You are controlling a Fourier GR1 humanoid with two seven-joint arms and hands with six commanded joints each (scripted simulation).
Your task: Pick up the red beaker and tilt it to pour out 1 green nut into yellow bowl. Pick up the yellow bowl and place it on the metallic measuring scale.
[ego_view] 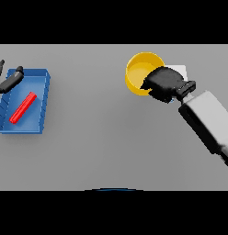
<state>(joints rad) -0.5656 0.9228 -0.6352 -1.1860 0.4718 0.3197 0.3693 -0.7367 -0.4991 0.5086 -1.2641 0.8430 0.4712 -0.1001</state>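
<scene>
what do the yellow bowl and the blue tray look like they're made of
Yellow bowl: probably plastic; even, saturated colour, matte, no glints. Blue tray: likely plastic too; flat uniform blue, thin raised walls, no metallic shine. Neither shows texture enough to be sure.

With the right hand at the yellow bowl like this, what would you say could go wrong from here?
1. The right hand covers only the yellow bowl at its near-right rim, so the bowl might tip or slip if lifted.
2. The pale scale is mostly hidden behind that hand, so placing the bowl squarely on it could be hard to judge.
3. The left hand sits over the blue tray holding the red beaker; a stray move could knock them.
</scene>
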